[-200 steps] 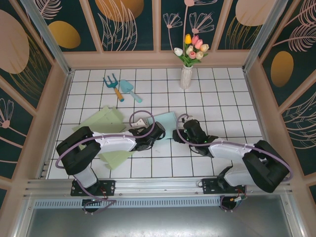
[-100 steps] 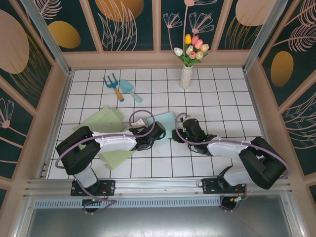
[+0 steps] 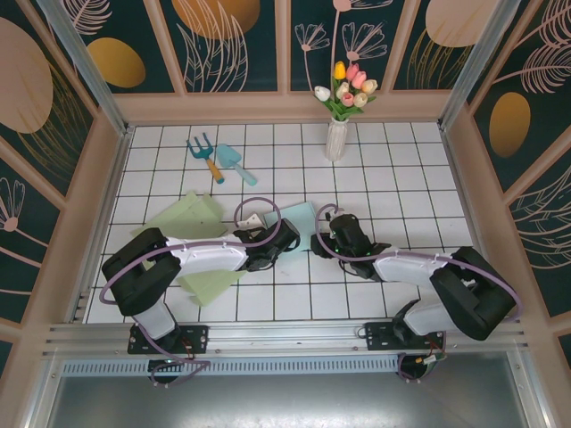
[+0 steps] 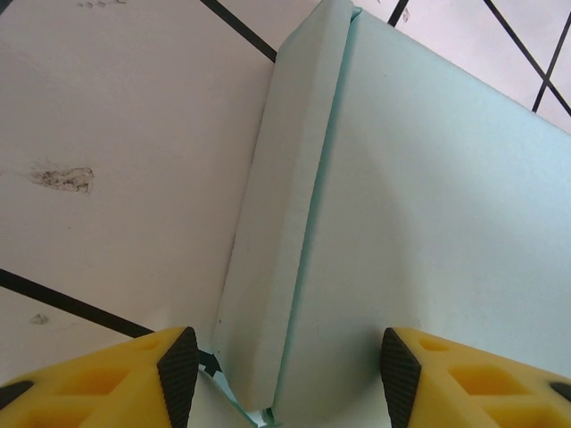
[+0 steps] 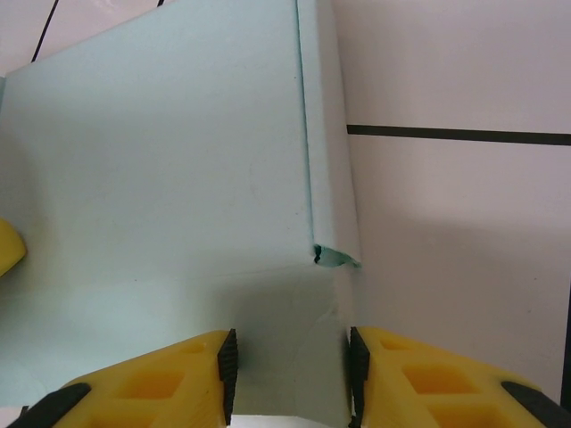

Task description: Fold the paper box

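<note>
Starting at your edge of the table: both arms lie low and stretch inward so the wrists meet mid-table. The left arm runs across the middle of a light green paper sheet, and the right arm angles in from the other side.

Your left gripper sits at the left edge of the pale blue flat-folded paper box. Its yellow fingers are spread, straddling the narrow folded-up side strip without squeezing it.

Your right gripper is on the box's opposite edge. Its jaws are drawn in close around the near end of that side's folded strip, right by a small torn-looking notch. One finger is over the panel and the other is at the paper's edge, but I honestly can't tell whether it's actually pinching.

The box lies flat on the white tiled tabletop, between the two wrists.

Versus a second ago, your right arm's elbow has swung inward a bit and that wrist has nudged left toward the box. The left arm and the box look the same.

Further back there's a green hand fork beside a blue trowel. A white vase of tulips stands by the far wall.
</note>
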